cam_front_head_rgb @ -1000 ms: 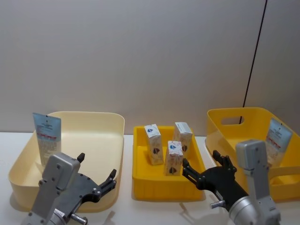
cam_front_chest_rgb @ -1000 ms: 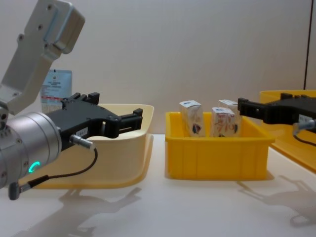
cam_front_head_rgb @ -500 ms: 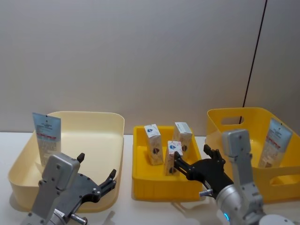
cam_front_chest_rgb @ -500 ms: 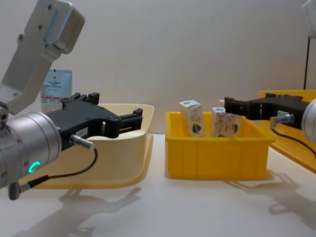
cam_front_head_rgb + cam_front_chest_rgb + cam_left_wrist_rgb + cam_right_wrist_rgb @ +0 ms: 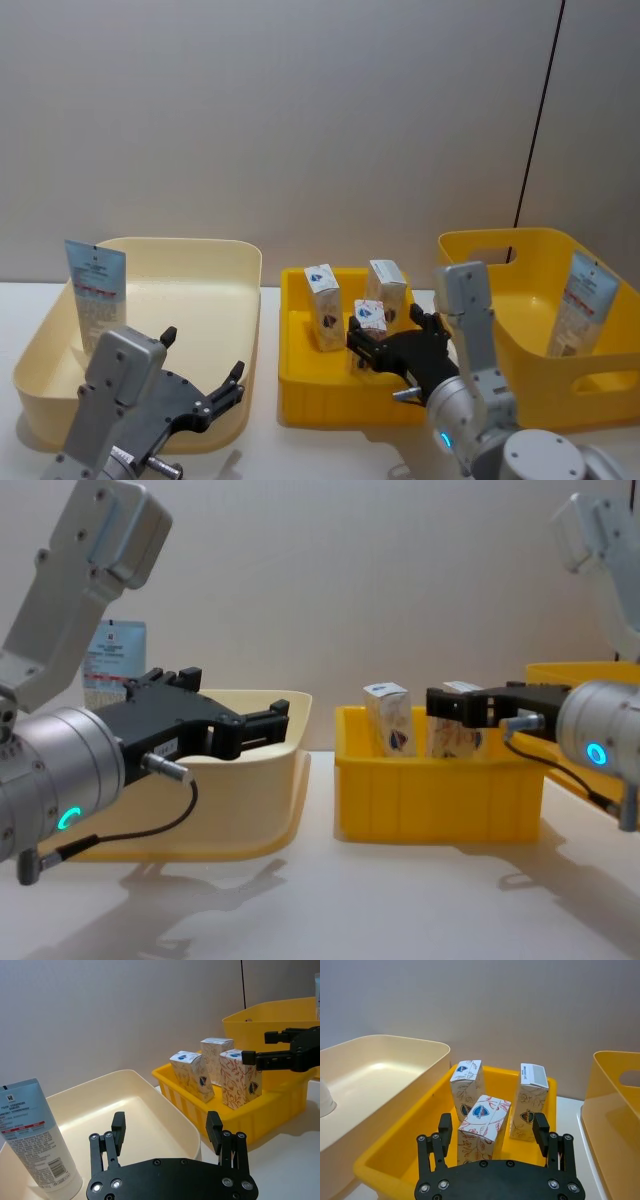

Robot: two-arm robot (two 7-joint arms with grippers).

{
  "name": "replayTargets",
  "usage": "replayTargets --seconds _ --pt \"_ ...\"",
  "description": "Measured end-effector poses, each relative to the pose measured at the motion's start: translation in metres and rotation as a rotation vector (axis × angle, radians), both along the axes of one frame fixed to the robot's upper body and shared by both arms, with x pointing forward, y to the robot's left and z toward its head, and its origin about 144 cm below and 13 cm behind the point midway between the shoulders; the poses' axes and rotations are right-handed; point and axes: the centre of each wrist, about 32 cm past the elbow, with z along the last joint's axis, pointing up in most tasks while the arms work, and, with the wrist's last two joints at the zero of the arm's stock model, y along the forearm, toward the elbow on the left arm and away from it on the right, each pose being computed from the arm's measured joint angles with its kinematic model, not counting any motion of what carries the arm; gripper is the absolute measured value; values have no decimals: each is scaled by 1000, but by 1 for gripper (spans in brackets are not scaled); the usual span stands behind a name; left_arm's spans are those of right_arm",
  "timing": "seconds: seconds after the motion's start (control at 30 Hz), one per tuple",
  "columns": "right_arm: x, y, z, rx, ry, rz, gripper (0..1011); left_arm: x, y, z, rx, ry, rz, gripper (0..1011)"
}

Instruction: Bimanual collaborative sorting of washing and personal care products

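The right gripper (image 5: 363,340), fingers spread, has slid left to bracket the front carton (image 5: 487,1115) mid-frame, likely pre-grasp; the left gripper (image 5: 205,353) idles open, lower-left.

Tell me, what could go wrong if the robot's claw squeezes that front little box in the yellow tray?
1. The right gripper is open at the front carton, with the left carton and the rear carton close by; it could knock one over.
2. The front carton stands corner-on to the gripper, so it might twist or slip when squeezed.
The left gripper hovers open by the cream bin.
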Motion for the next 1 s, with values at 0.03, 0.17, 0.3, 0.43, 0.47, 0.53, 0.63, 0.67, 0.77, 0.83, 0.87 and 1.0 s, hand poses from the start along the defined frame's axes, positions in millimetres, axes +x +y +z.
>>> replayTargets --seconds 0.03,0.17,0.3,0.43,0.47,0.53,0.63,0.67,0.77,0.83,0.87,1.0 --pt "2 2 -1 -2 5 -1 1001 0 0 0 0 0 0 1003" --pt "7 6 -2 -5 17 -2 1001 0 0 0 0 0 0 1004" --pt "12 10 -4 -9 29 -2 1001 0 0 0 0 0 0 1003" --pt "19 17 -7 -19 47 -7 1001 0 0 0 0 0 0 1003" --pt "19 17 -7 -19 47 -7 1001 0 0 0 0 0 0 1003" --pt "22 20 -9 -22 53 -10 1001 0 0 0 0 0 0 1003" --pt "24 23 -10 -25 58 -11 999 0 0 0 0 0 0 1003" --pt "25 23 -10 -26 58 -11 978 0 0 0 0 0 0 1003" --pt "26 25 -11 -29 63 -13 943 0 0 0 0 0 0 1003" --pt "27 26 -12 -30 65 -15 880 0 0 0 0 0 0 1003" --pt "28 27 -12 -31 66 -15 865 0 0 0 0 0 0 1003" --pt "29 29 -12 -34 69 -15 726 0 0 0 0 0 0 1002"
